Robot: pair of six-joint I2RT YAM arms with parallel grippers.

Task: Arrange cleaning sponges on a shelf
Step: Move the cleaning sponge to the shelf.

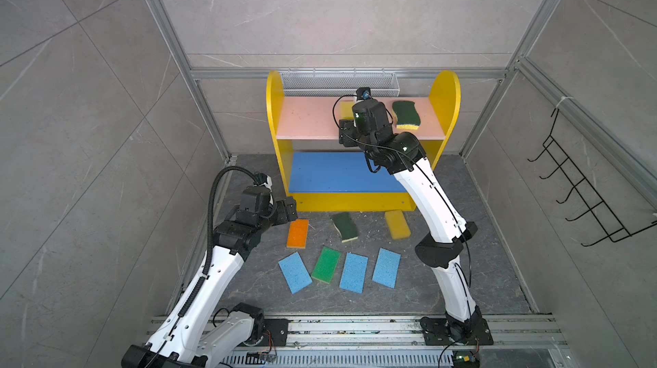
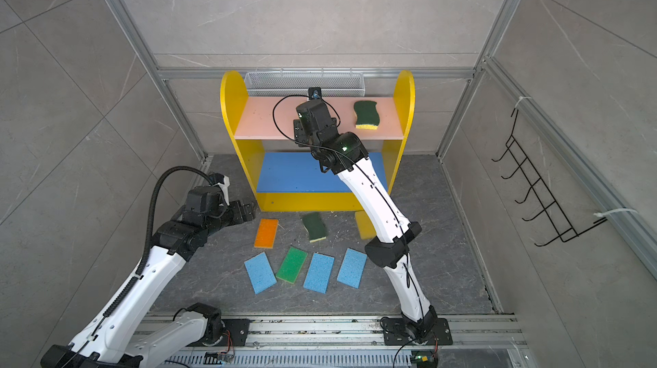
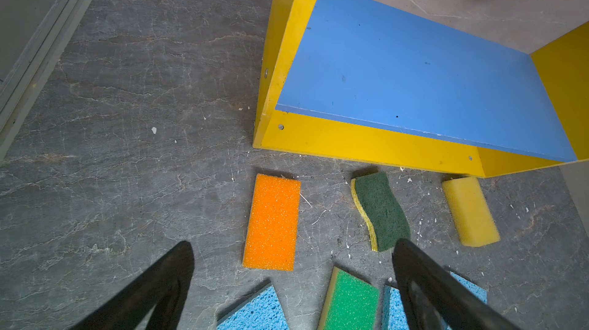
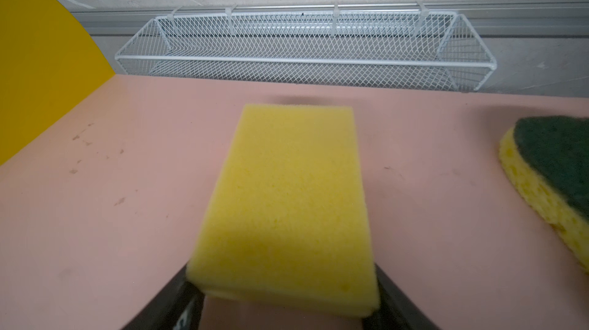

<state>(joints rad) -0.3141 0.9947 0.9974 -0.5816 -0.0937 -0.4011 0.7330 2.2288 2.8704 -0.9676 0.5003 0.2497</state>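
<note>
Both top views: shelf (image 1: 446, 99) mid-frame, seven sponges (image 1: 298, 233) lie below it. Left wrist: your left gripper (image 3: 293, 244) gapes, empty. Right wrist: right gripper (image 4: 285, 280) clasps the yellow sponge (image 4: 287, 185) centre-frame over the pink board (image 4: 127, 216); set it flat, clear of the wavy sponge (image 4: 557, 159).

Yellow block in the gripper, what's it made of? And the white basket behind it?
The yellow sponge looks like soft foam: matte and finely pored, with slightly rounded edges. The white basket looks like metal wire mesh, painted or coated white: thin diamond-pattern strands on a thicker rod frame. Whether the coating is plastic cannot be told.
</note>
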